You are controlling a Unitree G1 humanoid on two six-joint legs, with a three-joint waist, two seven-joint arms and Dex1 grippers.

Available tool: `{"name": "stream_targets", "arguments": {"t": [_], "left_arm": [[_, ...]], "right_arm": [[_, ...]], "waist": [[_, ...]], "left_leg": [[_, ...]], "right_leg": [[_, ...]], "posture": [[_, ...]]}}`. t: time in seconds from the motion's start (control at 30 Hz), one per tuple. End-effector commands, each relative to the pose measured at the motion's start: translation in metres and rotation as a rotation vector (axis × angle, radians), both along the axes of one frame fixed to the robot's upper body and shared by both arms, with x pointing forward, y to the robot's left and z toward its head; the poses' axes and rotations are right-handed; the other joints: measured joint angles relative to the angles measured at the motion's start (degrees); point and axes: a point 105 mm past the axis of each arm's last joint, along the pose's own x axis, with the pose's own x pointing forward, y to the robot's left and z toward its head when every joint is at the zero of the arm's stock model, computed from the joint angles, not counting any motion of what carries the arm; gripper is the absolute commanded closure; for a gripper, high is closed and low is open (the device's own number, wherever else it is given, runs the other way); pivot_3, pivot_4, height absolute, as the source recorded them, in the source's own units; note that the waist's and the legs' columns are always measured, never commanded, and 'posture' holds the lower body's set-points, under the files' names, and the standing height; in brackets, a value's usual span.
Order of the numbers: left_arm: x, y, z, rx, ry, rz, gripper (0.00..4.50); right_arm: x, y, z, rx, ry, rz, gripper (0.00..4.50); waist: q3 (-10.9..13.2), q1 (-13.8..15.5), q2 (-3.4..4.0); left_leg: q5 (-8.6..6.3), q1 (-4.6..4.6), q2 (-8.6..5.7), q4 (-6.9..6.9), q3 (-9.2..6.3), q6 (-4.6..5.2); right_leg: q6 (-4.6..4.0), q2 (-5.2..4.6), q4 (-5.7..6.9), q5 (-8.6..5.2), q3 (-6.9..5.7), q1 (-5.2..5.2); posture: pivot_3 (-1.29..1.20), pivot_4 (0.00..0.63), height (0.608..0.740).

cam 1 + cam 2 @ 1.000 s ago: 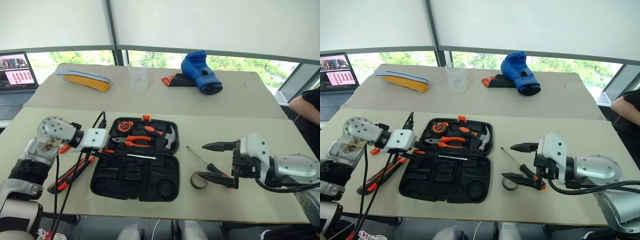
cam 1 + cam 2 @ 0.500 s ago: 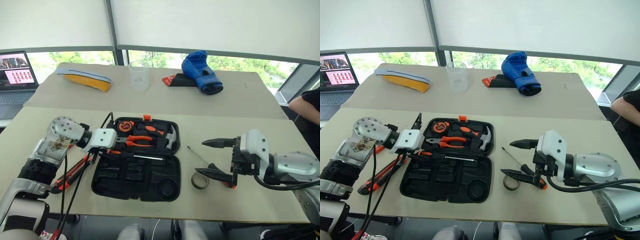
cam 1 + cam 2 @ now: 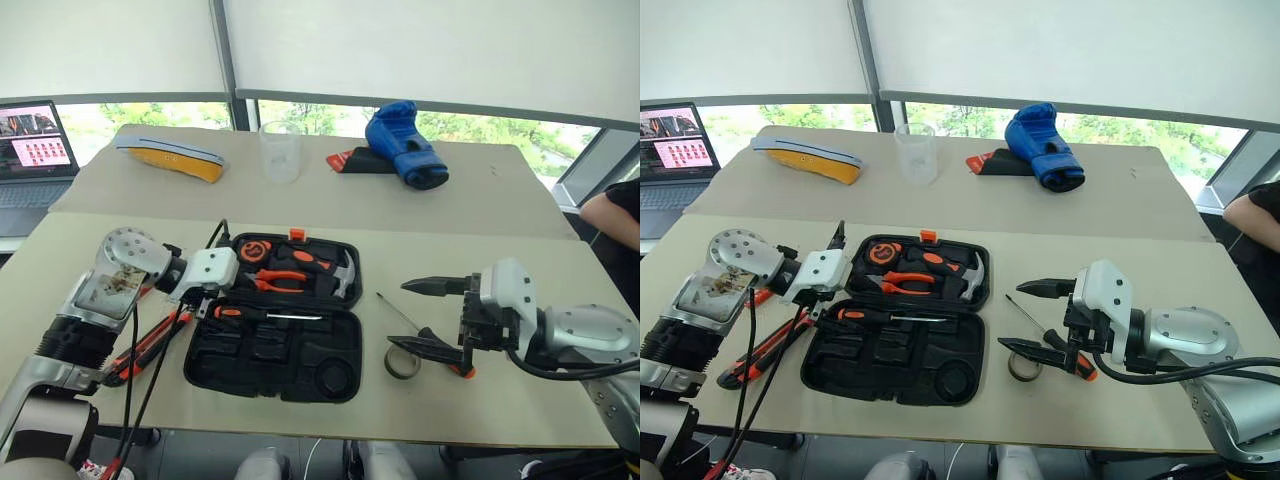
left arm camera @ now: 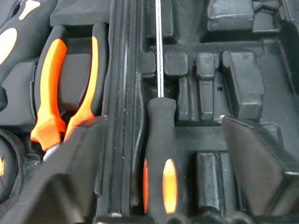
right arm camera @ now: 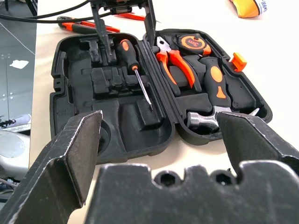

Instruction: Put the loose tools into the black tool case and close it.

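Note:
The black tool case [image 3: 335,352] lies open in front of me on the near table. A black-and-orange screwdriver [image 3: 262,314] rests in its front half. My left gripper [image 3: 207,300] hovers over the handle [image 4: 161,154], open, with its fingers [image 4: 254,172] on either side and apart from it. My right gripper [image 3: 400,318] stands open right of the case, nothing between its fingers. Below it sit the grey tape roll [image 3: 403,362] and a second screwdriver [image 3: 395,308], its handle partly hidden under the lower finger. The utility knife [image 3: 145,345] lies left of the case, behind cables.
Pliers [image 3: 275,282], a hammer [image 3: 335,270] and a tape measure [image 3: 252,250] fill the case's far half. On the far table are a blue boxing glove [image 3: 403,145], a clear cup [image 3: 281,150] and a yellow object [image 3: 170,158], with a laptop [image 3: 30,150] off to the left of that table. A person's arm [image 3: 615,215] shows at the right edge.
My left gripper has opened and let go of the screwdriver, which now lies in the case's front half. The right arm has kept still.

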Motion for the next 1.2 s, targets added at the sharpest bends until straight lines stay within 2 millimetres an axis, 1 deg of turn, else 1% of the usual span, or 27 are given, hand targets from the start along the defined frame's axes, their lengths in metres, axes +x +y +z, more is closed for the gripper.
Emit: {"name": "stream_targets", "arguments": {"t": [0.03, 0.1, 0.13, 0.17, 0.23, 0.27, 0.37, 0.43, 0.53, 0.67, 0.73, 0.83, 0.87, 0.9, 0.93, 0.97, 1.0, 1.03, 1.07, 1.1, 1.13, 1.17, 1.2], "left_arm": [[0.0, -0.002, 0.011, -0.017, -0.041, -0.019, 2.14], [0.0, -0.003, 0.008, -0.014, -0.039, -0.029, 2.86], [0.0, -0.004, 0.006, -0.013, -0.04, -0.034, 3.15], [0.001, -0.006, 0.006, -0.014, -0.041, -0.039, 3.59], [0.002, -0.008, 0.005, -0.016, -0.038, -0.045, 4.27], [0.001, -0.01, 0.002, -0.004, -0.041, -0.054, 4.49], [0.0, -0.014, -0.006, 0.042, -0.036, -0.078, 4.49], [-0.002, -0.013, -0.017, 0.095, -0.025, -0.096, 4.49], [-0.004, -0.009, -0.027, 0.147, -0.025, -0.12, 4.49], [0.009, -0.006, -0.031, 0.16, -0.08, -0.082, 4.49], [0.017, -0.008, -0.024, 0.121, -0.099, -0.052, 4.49], [0.023, -0.014, -0.004, -0.003, -0.08, -0.001, 4.49], [0.024, -0.021, 0.016, -0.133, -0.063, 0.031, 4.49], [0.024, -0.025, 0.037, -0.267, -0.029, 0.062, 3.98], [0.022, -0.027, 0.05, -0.355, 0.0, 0.076, 3.75], [0.017, -0.028, 0.065, -0.437, 0.041, 0.087, 3.42], [0.012, -0.029, 0.073, -0.477, 0.08, 0.085, 3.0], [0.004, -0.032, 0.077, -0.499, 0.128, 0.064, 2.73], [-0.004, -0.035, 0.08, -0.519, 0.173, 0.041, 2.29], [-0.009, -0.038, 0.081, -0.527, 0.205, 0.026, 1.98], [-0.014, -0.043, 0.08, -0.526, 0.218, 0.005, 1.53], [-0.018, -0.047, 0.078, -0.521, 0.223, -0.013, 1.25], [-0.022, -0.052, 0.075, -0.512, 0.231, -0.037, 0.84]], "right_arm": [[-0.004, 0.004, 0.007, 0.008, -0.03, 0.014, 0.0], [-0.004, 0.004, 0.007, 0.009, -0.029, 0.012, 0.0], [-0.004, 0.004, 0.007, 0.009, -0.029, 0.011, 0.0], [-0.003, 0.003, 0.007, 0.009, -0.029, 0.01, 0.0], [-0.003, 0.003, 0.007, 0.009, -0.029, 0.008, 0.0], [-0.003, 0.003, 0.007, 0.01, -0.029, 0.007, 0.0], [-0.002, 0.003, 0.007, 0.014, -0.03, 0.003, 0.0], [-0.002, 0.003, 0.007, 0.018, -0.029, -0.003, 0.0], [-0.002, 0.002, 0.006, 0.02, -0.026, -0.014, 0.0], [-0.002, -0.002, 0.002, 0.017, -0.014, -0.04, 0.0], [-0.003, -0.005, 0.0, 0.016, -0.008, -0.065, 0.0], [-0.004, -0.012, -0.001, 0.012, -0.004, -0.113, 0.0], [-0.005, -0.019, -0.003, 0.016, 0.013, -0.162, 0.0], [-0.005, -0.028, -0.005, 0.017, 0.029, -0.215, 0.0], [-0.006, -0.033, -0.007, 0.016, 0.041, -0.252, 0.0], [-0.008, -0.042, -0.015, 0.002, 0.068, -0.307, 0.0], [-0.01, -0.048, -0.022, -0.015, 0.088, -0.342, 0.0], [-0.011, -0.053, -0.03, -0.028, 0.109, -0.374, 0.0], [-0.012, -0.056, -0.036, -0.032, 0.129, -0.401, 0.0], [-0.012, -0.059, -0.04, -0.032, 0.138, -0.416, 0.0], [-0.011, -0.062, -0.046, -0.042, 0.146, -0.44, 0.0], [-0.009, -0.066, -0.052, -0.053, 0.152, -0.46, 0.0], [-0.007, -0.069, -0.059, -0.068, 0.159, -0.477, 0.0]], "waist": [[0.0, -0.1, 0.0], [0.0, 0.0, 0.0], [0.0, 0.0, 0.0], [0.0, 0.0, 0.0], [0.0, 0.0, 0.0], [0.0, 0.1, 0.0], [0.0, 0.1, 0.0], [0.0, 0.1, 0.0], [0.0, 0.2, 0.01], [0.0, 0.4, 0.04], [-0.1, 0.7, 0.12], [-0.1, 1.3, 0.13], [-0.1, 1.3, 0.13], [-0.1, 1.4, 0.13], [-0.1, 1.4, 0.11], [0.0, 1.3, 0.09], [0.0, 1.3, 0.08], [0.0, 1.2, 0.09], [-0.1, 1.2, 0.12], [-0.1, 1.1, 0.19], [-0.1, 0.8, 0.26], [-0.2, 0.6, 0.31], [-0.2, 0.4, 0.3]], "left_leg": [[0.0, -0.01, 0.0, 0.0, 0.0, 0.0], [0.0, 0.0, -0.01, 0.0, 0.0, 0.0], [0.0, 0.0, -0.01, 0.0, 0.0, 0.0], [0.0, 0.0, -0.01, 0.0, 0.0, 0.0], [0.0, 0.0, -0.03, 0.01, 0.0, 0.0], [0.0, 0.0, -0.03, 0.01, 0.0, 0.0], [0.0, 0.0, -0.03, 0.02, 0.0, 0.0], [0.0, -0.01, -0.04, 0.02, 0.0, 0.0], [-0.01, -0.02, -0.04, 0.0, 0.01, 0.02], [-0.04, -0.01, -0.04, 0.01, 0.01, 0.07], [-0.07, -0.01, -0.07, 0.01, 0.01, 0.12], [-0.18, 0.0, -0.09, 0.15, -0.07, 0.44], [-0.17, -0.02, -0.07, 0.26, -0.13, 0.45], [-0.16, -0.02, -0.05, 0.35, -0.19, 0.47], [-0.15, -0.08, -0.04, 0.42, -0.23, 0.49], [-0.14, -0.21, -0.04, 0.51, -0.38, 0.5], [-0.1, -0.34, 0.0, 0.61, -0.51, 0.42], [0.02, -0.45, -0.01, 0.64, -0.56, 0.2], [0.05, -0.49, -0.05, 0.65, -0.6, 0.16], [0.04, -0.51, -0.07, 0.65, -0.61, 0.16], [0.02, -0.56, -0.11, 0.64, -0.61, 0.19], [0.0, -0.68, -0.17, 0.64, -0.6, 0.22], [-0.03, -0.73, -0.21, 0.65, -0.59, 0.26]], "right_leg": [[0.0, 0.0, 0.0, 0.0, 0.0, 0.0], [0.0, 0.0, -0.01, 0.0, 0.0, 0.0], [0.0, 0.0, -0.01, 0.0, 0.0, 0.0], [0.0, -0.01, 0.0, 0.0, 0.0, 0.0], [0.0, -0.02, 0.0, 0.0, 0.01, 0.0], [0.0, -0.02, 0.0, 0.0, 0.01, 0.0], [0.0, -0.03, 0.01, 0.0, 0.01, 0.0], [0.0, -0.02, 0.0, 0.0, 0.02, 0.0], [0.0, -0.04, 0.0, 0.0, 0.04, 0.08], [0.02, -0.08, 0.04, -0.01, 0.06, 0.16], [0.06, -0.13, 0.06, 0.0, 0.08, 0.19], [0.15, -0.06, 0.13, 0.06, 0.23, 0.2], [0.18, 0.03, 0.16, 0.08, 0.29, 0.19], [0.21, 0.11, 0.17, 0.1, 0.34, 0.18], [0.23, 0.13, 0.19, 0.12, 0.37, 0.12], [0.24, 0.16, 0.21, 0.12, 0.37, 0.08], [0.23, 0.19, 0.2, 0.12, 0.33, 0.04], [0.23, 0.18, 0.17, 0.12, 0.31, -0.01], [0.24, 0.18, 0.15, 0.12, 0.31, -0.01], [0.25, 0.19, 0.13, 0.11, 0.32, 0.03], [0.35, 0.17, 0.13, 0.04, 0.36, 0.04], [0.43, 0.15, 0.13, -0.01, 0.4, 0.05], [0.48, 0.12, 0.11, -0.04, 0.43, 0.06]], "posture": [[0.0, 0.15, 0.738], [0.0, 0.15, 0.738], [0.0, 0.15, 0.738], [0.0, 0.15, 0.738], [0.0, 0.15, 0.738], [0.0, 0.15, 0.738], [0.0, 0.15, 0.738], [0.0, 0.15, 0.738], [0.0, 0.15, 0.738], [0.0, 0.15, 0.738], [0.0, 0.15, 0.738], [0.0, 0.15, 0.738], [0.0, 0.15, 0.738], [0.0, 0.15, 0.738], [0.0, 0.15, 0.738], [0.0, 0.15, 0.738], [0.0, 0.15, 0.738], [0.0, 0.15, 0.738], [0.0, 0.15, 0.738], [0.0, 0.15, 0.738], [0.0, 0.15, 0.738], [0.0, 0.15, 0.738], [0.0, 0.15, 0.738]]}}
